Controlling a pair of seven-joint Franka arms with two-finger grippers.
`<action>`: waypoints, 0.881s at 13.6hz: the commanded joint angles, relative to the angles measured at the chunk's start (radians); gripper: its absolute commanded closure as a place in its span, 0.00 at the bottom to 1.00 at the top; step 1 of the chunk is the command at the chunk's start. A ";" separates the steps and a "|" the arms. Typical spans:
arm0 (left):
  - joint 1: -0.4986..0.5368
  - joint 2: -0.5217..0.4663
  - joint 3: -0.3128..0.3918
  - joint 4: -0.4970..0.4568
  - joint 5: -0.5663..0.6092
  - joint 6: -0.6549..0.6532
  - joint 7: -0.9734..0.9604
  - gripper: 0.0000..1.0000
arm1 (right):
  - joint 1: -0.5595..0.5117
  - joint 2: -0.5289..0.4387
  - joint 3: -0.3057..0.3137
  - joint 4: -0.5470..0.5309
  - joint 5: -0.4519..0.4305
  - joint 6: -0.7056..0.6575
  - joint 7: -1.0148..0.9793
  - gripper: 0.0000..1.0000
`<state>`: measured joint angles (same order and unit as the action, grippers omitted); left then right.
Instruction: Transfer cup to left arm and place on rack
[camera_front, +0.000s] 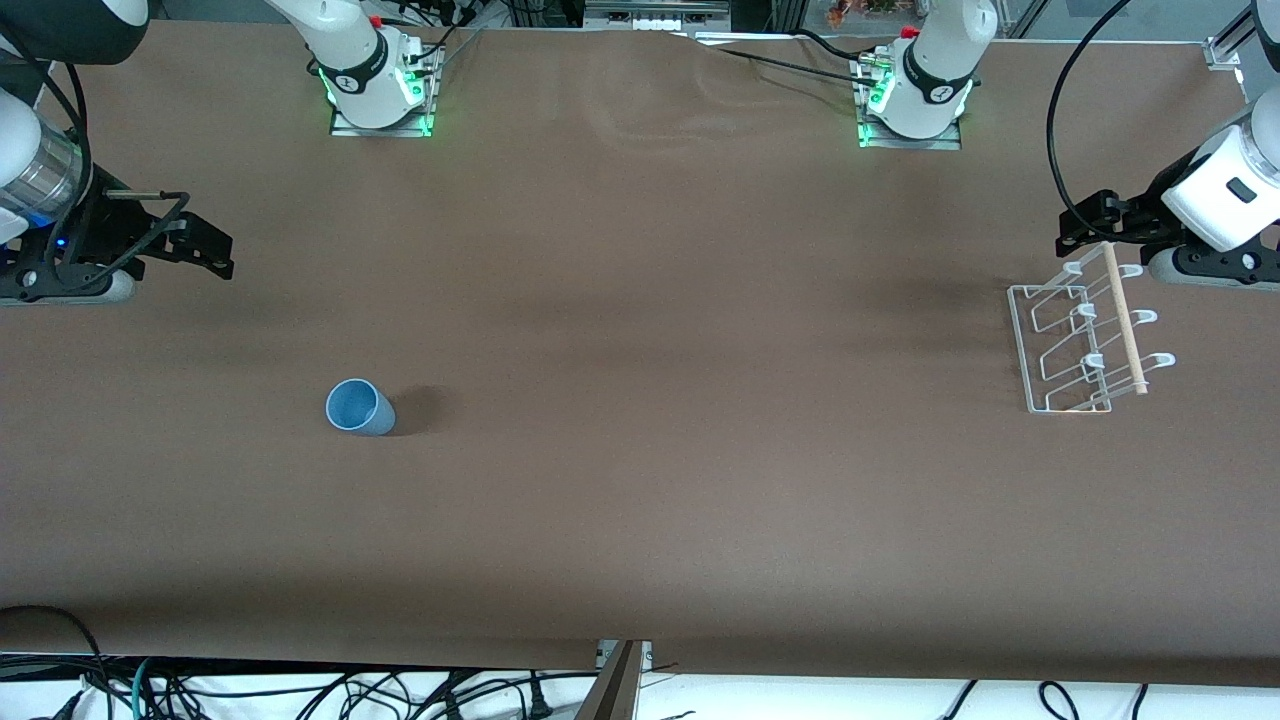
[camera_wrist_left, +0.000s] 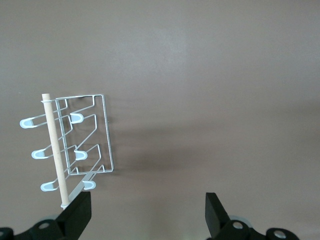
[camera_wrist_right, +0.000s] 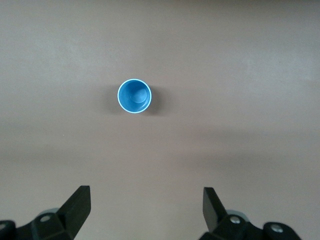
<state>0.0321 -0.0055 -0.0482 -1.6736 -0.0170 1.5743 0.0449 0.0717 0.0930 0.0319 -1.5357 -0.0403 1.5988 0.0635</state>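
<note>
The light-blue cup (camera_front: 358, 408) stands upright on the brown table toward the right arm's end, and the right wrist view looks down into its open mouth (camera_wrist_right: 134, 96). My right gripper (camera_front: 212, 245) is open and empty, hovering apart from the cup over the table's right-arm end; in its own view its black fingers frame bare table (camera_wrist_right: 146, 205). The white wire rack (camera_front: 1075, 340) with its wooden dowel (camera_front: 1124, 318) sits at the left arm's end. My left gripper (camera_front: 1082, 225) is open and empty high above the table near the rack's back end, with the rack in its wrist view (camera_wrist_left: 85, 135).
The two arm bases (camera_front: 380, 85) (camera_front: 915, 95) stand at the table's back edge with cables between them. The table's front edge (camera_front: 640, 655) runs along the bottom, with cables below it. Bare brown tabletop lies between cup and rack.
</note>
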 joint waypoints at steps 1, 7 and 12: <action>-0.001 -0.018 -0.004 -0.006 0.011 -0.010 -0.014 0.00 | -0.015 0.014 0.007 0.037 0.013 -0.023 -0.013 0.01; -0.001 -0.018 -0.004 -0.006 0.011 -0.008 -0.014 0.00 | -0.013 0.017 0.008 0.037 0.011 -0.019 -0.011 0.01; -0.001 -0.018 -0.004 -0.006 0.011 -0.008 -0.014 0.00 | -0.009 0.085 0.010 0.037 -0.044 -0.010 -0.001 0.01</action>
<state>0.0321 -0.0055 -0.0482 -1.6736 -0.0170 1.5743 0.0449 0.0702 0.1164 0.0335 -1.5308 -0.0592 1.5989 0.0635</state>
